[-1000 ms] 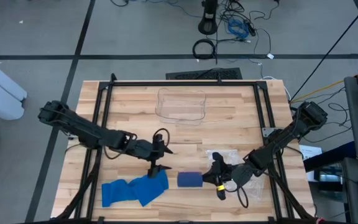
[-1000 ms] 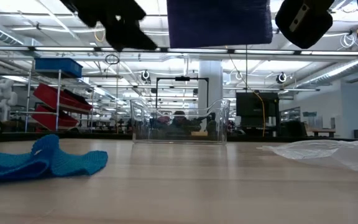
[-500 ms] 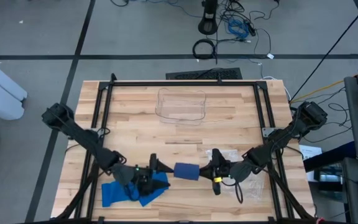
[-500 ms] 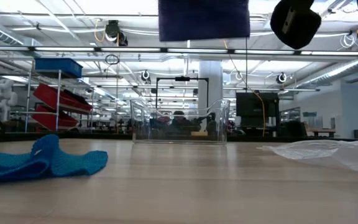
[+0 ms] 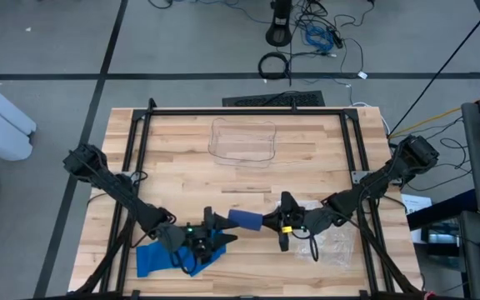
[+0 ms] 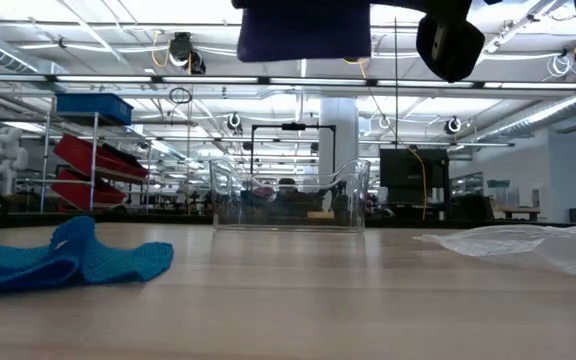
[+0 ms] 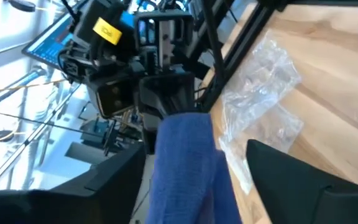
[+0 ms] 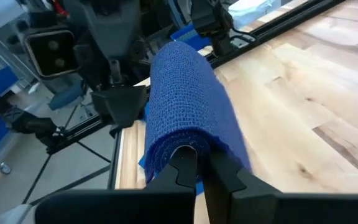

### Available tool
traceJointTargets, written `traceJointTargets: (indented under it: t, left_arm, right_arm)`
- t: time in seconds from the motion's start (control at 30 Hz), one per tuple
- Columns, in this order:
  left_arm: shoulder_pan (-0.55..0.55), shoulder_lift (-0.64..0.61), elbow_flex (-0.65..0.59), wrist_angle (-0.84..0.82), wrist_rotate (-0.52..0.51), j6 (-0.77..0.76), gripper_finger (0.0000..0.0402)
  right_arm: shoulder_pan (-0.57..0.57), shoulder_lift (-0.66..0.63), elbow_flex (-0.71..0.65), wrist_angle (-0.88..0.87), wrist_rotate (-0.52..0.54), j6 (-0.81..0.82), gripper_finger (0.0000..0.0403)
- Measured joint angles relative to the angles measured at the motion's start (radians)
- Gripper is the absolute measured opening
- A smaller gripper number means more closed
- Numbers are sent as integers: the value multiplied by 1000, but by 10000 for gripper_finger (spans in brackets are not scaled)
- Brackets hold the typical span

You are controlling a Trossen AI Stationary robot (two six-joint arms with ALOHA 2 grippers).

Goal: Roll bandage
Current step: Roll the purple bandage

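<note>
On the worktop's (image 5: pixel 182 150) near left lies the loose cloth (image 5: pixel 161 257), with the left pincer (image 5: pixel 221 234) high over its right end, fingers spread wide and empty. Just to its right, held off the wood, is the roll (image 5: pixel 245 220) (dark blue, long axis running left-right, pointing at the left pincer's gap). The right pincer (image 5: pixel 275 225) is clamped on the roll's far end, arm stretched high and leftward.
</note>
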Motion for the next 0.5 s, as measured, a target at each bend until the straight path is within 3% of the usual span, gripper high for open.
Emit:
traceJointTargets:
  t: [0.23,0.5]
  left_arm:
    - [0,0,0,-30,-70,8,197]
    - [0,0,0,-31,-91,14,148]
  right_arm:
    - [2,0,0,14,-7,-11,0]
    - [2,0,0,12,-33,-32,0]
